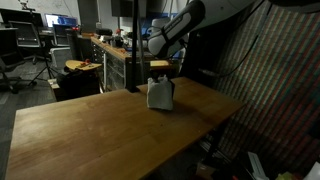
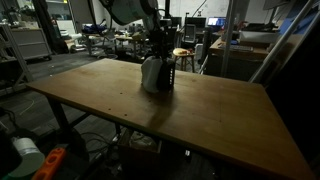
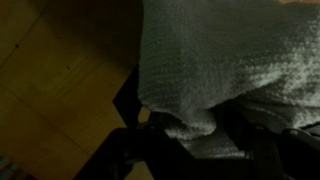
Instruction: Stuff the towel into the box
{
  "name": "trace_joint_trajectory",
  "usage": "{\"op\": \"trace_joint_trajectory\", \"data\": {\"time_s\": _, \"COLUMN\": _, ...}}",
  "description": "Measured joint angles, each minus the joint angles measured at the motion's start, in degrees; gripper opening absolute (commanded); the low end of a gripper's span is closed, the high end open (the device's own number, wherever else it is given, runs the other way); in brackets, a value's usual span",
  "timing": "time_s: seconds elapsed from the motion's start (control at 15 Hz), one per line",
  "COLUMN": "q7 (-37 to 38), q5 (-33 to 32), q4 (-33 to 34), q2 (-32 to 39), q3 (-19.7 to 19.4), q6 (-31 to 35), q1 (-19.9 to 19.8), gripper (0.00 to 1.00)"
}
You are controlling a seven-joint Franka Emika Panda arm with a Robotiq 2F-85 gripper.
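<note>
Although the light is poor, both exterior views show the gripper (image 1: 160, 73) (image 2: 157, 47) pointing down at a slight tilt over the wooden table (image 1: 90, 125) (image 2: 210, 120), arm reaching in from the cluttered workbenches (image 1: 110, 50) behind. Directly beneath it: pale grey towel (image 1: 157, 95) (image 2: 152, 75), standing as an upright bunch on the tabletop, its top touching or just under the fingertips. Darker side of the bunch, just beside the gripper's axis, appears to be the box (image 2: 168, 79); towel mostly above and outside it, not pushed down. Wrist view: knitted towel cloth (image 3: 210, 60) fills the area right in front of the gripper and sags between two dark blurred fingers (image 3: 125, 150) at the lower edge. A dark straight-edged shape lies under the cloth, towards the table side; too dim to identify with certainty. Bare wood planks (image 3: 50, 70) off to one side of the fingers. Whether the jaws are clamped on the cloth or merely straddling it, I cannot tell; contact is hidden by fabric and shadow.
</note>
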Motion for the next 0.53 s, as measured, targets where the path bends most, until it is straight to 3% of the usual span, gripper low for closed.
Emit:
{"op": "trace_joint_trajectory", "data": {"time_s": 0.33, "q7": -1.2, "q5": -0.1, "q4": -1.8, "q2": -7.5, "q3": 0.3, "q6": -0.3, "q1": 0.7, "gripper": 1.0}}
{"op": "trace_joint_trajectory", "data": {"time_s": 0.4, "q7": -1.7, "q5": -0.1, "q4": -2.3, "q2": -8.7, "q3": 0.5, "q6": -0.5, "q1": 0.8, "gripper": 0.75}}
{"op": "trace_joint_trajectory", "data": {"time_s": 0.53, "q7": -2.9, "q5": -0.1, "q4": -3.6, "q2": -10.6, "q3": 1.2, "q6": -0.7, "q1": 0.8, "gripper": 0.7}}
